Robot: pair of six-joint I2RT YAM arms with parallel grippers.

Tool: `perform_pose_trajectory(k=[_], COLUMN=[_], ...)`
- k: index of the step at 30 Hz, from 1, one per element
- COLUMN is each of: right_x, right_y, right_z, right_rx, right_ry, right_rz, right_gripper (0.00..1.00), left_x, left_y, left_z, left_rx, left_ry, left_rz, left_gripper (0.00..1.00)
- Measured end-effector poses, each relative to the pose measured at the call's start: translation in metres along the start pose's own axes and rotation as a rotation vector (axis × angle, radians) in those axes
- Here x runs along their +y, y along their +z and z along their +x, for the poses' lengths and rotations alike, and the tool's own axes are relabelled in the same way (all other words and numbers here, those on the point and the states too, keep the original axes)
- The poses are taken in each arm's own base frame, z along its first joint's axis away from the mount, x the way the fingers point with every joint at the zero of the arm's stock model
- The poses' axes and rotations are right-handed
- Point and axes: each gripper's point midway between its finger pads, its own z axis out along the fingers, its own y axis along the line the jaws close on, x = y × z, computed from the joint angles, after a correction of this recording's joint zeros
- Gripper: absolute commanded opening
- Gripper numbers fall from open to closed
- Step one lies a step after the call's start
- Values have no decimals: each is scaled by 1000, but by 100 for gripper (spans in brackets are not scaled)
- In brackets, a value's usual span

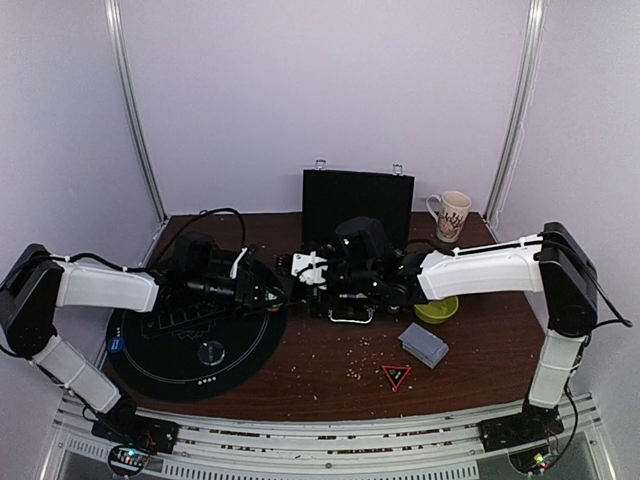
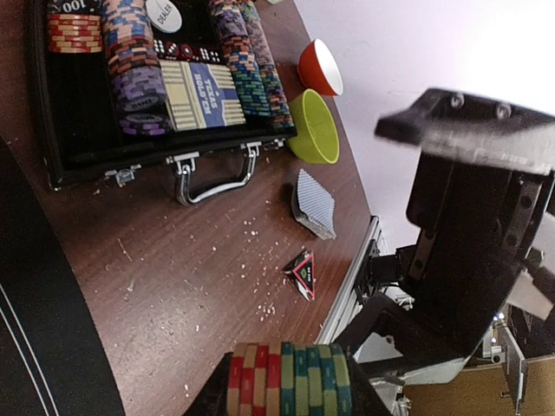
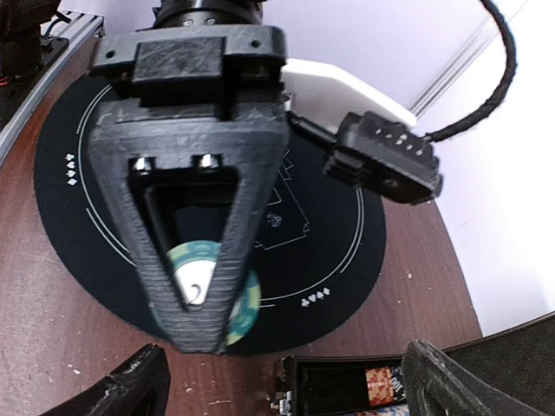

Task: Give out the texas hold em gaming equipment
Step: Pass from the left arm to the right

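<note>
Button (image 2: 163, 15) marked "DEALER", chips (image 2: 74, 33) marked "100"

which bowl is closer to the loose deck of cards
The yellow-green bowl, sitting between the red bowl and the deck; the red one is farther off.

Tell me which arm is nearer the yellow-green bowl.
Right. The right arm stretches past the yellow-green bowl, its forearm right beside it. The left arm is over the black mat, across the chip case from it.
</note>
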Motion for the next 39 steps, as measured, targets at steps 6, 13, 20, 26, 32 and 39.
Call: perform_pose_trajectory(k=[6, 13, 20, 26, 32, 39], right_x=[-6, 4, 14, 19, 17, 15], right_y=[11, 15, 30, 35, 36, 37], right_z=[-15, -32, -13, -4, -6, -6], right_rx=[-55, -104, -54, -35, -38, -33], right_ry=[-56, -148, -156, -145, -148, -154], right_rz=[-21, -137, -192, -207, -192, -178], right_gripper=[95, 89, 84, 67, 64, 59], left_x=[-1, -2, -3, -3, -4, -7], left_y=[0, 1, 1, 1, 1, 1], left_z=[0, 4, 4, 4, 4, 2], left_rx=[7, 28, 30, 31, 30, 25], left_ry=[-2, -9, -9, -10, -12, -6], left_rz=[6, 12, 13, 16, 21, 32], left_gripper=[0, 0, 0, 0, 0, 0])
